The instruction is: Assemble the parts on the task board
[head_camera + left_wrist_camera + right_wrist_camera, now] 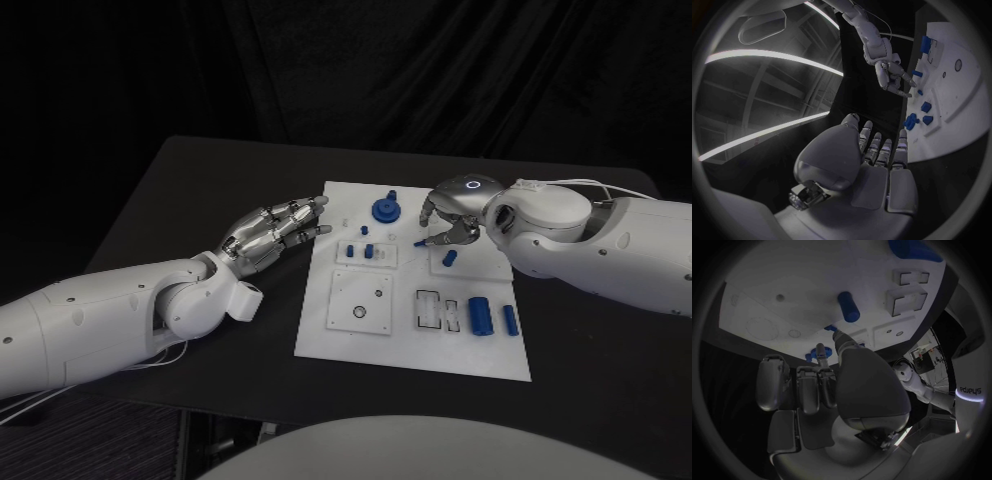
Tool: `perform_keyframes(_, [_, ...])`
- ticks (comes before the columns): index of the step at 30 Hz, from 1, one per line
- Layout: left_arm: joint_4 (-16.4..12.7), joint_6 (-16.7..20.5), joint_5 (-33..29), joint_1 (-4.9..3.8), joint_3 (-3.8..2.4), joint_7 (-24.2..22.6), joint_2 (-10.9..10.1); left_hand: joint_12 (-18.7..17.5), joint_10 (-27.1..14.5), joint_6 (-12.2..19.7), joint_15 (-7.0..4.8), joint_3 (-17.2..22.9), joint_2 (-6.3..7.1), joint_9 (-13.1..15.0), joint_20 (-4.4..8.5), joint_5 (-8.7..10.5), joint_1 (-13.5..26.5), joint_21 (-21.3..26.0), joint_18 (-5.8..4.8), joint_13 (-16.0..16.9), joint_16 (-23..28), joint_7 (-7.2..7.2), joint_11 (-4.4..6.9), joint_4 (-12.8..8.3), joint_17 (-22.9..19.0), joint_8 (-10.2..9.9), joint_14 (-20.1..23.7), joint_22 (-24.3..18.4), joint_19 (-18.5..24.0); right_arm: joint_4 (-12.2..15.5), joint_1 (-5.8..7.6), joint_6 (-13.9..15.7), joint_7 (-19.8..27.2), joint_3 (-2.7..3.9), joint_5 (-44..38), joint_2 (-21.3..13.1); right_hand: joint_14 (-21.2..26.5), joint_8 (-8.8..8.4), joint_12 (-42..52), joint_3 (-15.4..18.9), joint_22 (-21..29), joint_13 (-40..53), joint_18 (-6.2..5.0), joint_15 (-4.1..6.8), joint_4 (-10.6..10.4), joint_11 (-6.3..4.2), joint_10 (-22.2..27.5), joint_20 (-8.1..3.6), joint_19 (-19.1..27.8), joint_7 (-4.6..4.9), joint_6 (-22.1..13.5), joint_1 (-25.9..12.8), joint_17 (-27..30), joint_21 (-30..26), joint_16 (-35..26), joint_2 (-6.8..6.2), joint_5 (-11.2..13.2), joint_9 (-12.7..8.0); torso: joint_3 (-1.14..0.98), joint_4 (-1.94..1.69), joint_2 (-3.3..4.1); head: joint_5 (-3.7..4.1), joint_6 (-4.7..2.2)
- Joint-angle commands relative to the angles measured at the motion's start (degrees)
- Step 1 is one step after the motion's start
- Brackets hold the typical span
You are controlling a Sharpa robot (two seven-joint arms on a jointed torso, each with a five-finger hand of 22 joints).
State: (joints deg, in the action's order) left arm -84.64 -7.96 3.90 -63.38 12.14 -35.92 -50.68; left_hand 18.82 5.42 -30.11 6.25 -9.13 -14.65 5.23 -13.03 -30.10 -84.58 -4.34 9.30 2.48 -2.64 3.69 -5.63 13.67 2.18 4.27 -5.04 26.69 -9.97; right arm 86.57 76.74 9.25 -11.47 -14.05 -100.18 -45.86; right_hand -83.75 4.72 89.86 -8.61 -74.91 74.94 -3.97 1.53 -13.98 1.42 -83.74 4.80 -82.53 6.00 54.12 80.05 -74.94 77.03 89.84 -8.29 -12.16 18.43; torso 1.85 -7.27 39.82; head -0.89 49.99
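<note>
Head view: right hand (453, 225) pinching small blue part (421, 242).

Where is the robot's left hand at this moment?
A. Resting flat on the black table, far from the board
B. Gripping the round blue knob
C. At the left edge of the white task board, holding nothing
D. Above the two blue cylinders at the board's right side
C: in the head view the silver left hand lies with fingers stretched out at the left edge of the white task board, and nothing is in it.
</note>
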Motion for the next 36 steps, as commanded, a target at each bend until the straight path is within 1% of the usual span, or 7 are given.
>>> perform_keyframes(1, [-0.1, -0.7, -0.2, 0.11, -0.05, -0.5, 0.1, 0.2, 0.0, 0.1, 0.33, 0.3, -0.16, 0.0, -0.16, -0.24, -0.4, -0.3, 1.08, 0.1, -0.3, 0.08, -0.34, -0.1, 0.1, 0.2, -0.1, 0.0, -0.4, -0.1, -0.32, 0.3, -3.4, 0.02, -2.5, 0.4, -6.2, 0.38, 0.1, 0.2, -11.1, 15.1, 0.90, 0.28, -0.4, -0.16, -6.3, -0.23, 0.1, -0.01, 0.7, -0.6, -15.1, -0.1, 0.2, 0.26, 0.1, 0.3, 0.08, 0.07, -0.15, -0.08, 0.01])
perform_keyframes(6, [0.0, -0.7, -0.2, 0.13, -0.05, -0.5, 0.2, 0.3, 0.0, 0.1, 0.35, 0.4, -0.16, 0.0, -0.17, -0.25, -0.4, -0.3, 1.08, 0.1, -0.3, 0.10, -0.34, -0.1, 0.1, 0.2, -0.1, -0.1, -0.4, -0.1, -0.70, -1.0, -4.1, 0.02, -2.6, 0.8, -6.2, 0.73, 0.1, 0.3, -11.1, 15.1, 0.90, 0.28, -0.4, -0.16, -6.3, -0.24, 0.1, -0.04, 1.2, -0.5, -15.1, -0.1, 0.2, 0.44, -0.2, 0.7, 0.06, -0.02, -0.23, -0.11, 0.01])
perform_keyframes(15, [0.1, -0.8, -0.2, 0.18, -0.05, -0.4, 0.3, 0.3, 0.0, 0.1, 0.35, 0.4, -0.16, 0.0, -0.17, -0.25, -0.4, -0.3, 1.08, 0.1, -0.3, 0.10, -0.34, -0.1, 0.1, 0.2, -0.1, -0.1, -0.4, -0.3, -1.24, -4.3, -5.6, 0.01, -2.6, 1.4, -6.2, 1.24, 0.1, 0.3, -11.0, 15.1, 0.87, 0.24, 0.1, -0.08, -6.3, -0.22, 0.2, 0.03, 2.0, -0.1, -15.1, -0.1, 0.2, 0.74, -2.9, 1.8, 0.08, -0.07, -0.21, -0.03, 0.01])
perform_keyframes(18, [0.2, -0.9, -0.2, 0.21, -0.05, -0.3, 0.4, 0.2, 0.0, 0.2, 0.36, 0.5, -0.12, 0.0, -0.18, -0.24, -0.4, -0.3, 1.08, 0.0, -0.3, 0.11, -0.35, -0.1, 0.1, 0.2, -0.1, -0.1, -0.4, -0.4, -1.36, -5.4, -5.9, 0.01, -2.6, 1.7, -6.2, 1.24, 0.1, 0.1, -11.0, 15.1, 0.87, 0.21, 0.5, -0.04, -6.3, -0.19, 0.2, 0.06, 2.1, 0.1, -15.1, 0.0, 0.2, 0.81, -6.3, 2.5, 0.10, -0.08, -0.19, -0.04, 0.01])
perform_keyframes(23, [0.2, -1.0, -0.2, 0.28, -0.05, -0.3, 0.4, 0.2, 0.0, 0.2, 0.36, 0.5, -0.12, 0.0, -0.18, -0.24, -0.4, -0.3, 1.08, 0.0, -0.3, 0.11, -0.35, -0.1, 0.1, 0.2, -0.1, -0.1, -0.4, -0.4, -1.48, -6.8, -6.6, 0.01, -2.6, 2.3, -6.2, 0.99, 0.1, -0.3, -10.9, 15.1, 0.79, 0.17, 1.0, 0.00, -6.3, -0.16, 0.4, 0.11, 2.0, 0.3, -15.1, -0.3, 0.2, 0.76, -10.1, 3.0, 0.10, 0.01, -0.20, -0.07, 0.01])
perform_keyframes(27, [0.3, -1.0, -0.2, 0.32, -0.05, -0.2, 0.5, 0.2, 0.0, 0.2, 0.36, 0.5, -0.12, 0.0, -0.18, -0.24, -0.4, -0.3, 1.08, 0.0, -0.3, 0.11, -0.35, -0.1, 0.1, 0.2, -0.1, -0.1, -0.4, -0.6, -1.54, -7.9, -7.1, 0.01, -2.6, 2.8, -6.2, 0.90, 0.1, -0.5, -10.7, 15.1, 0.65, 0.15, 1.2, 0.04, -6.3, -0.13, 0.8, 0.16, 2.0, 0.3, -15.1, -0.9, 0.2, 0.72, -11.0, 3.1, 0.10, -0.04, -0.19, 0.01, 0.01])
perform_keyframes(36, [0.3, -1.1, -0.2, 0.39, -0.05, -0.1, 0.6, 0.2, 0.0, 0.2, 0.36, 0.5, -0.12, 0.0, -0.18, -0.24, -0.4, -0.3, 1.08, 0.0, -0.3, 0.11, -0.35, -0.1, 0.1, 0.2, -0.1, -0.1, -0.4, -1.7, -1.99, -9.5, -7.6, 0.01, -2.6, 4.0, -6.2, 0.73, 0.1, -2.2, -10.6, 15.1, 0.53, 0.07, 2.3, 0.11, -6.3, -0.06, 1.2, 0.20, 2.4, 0.8, -15.1, -1.4, 0.2, 0.82, -15.8, 3.8, 0.06, 0.03, -0.17, -0.04, 0.01])
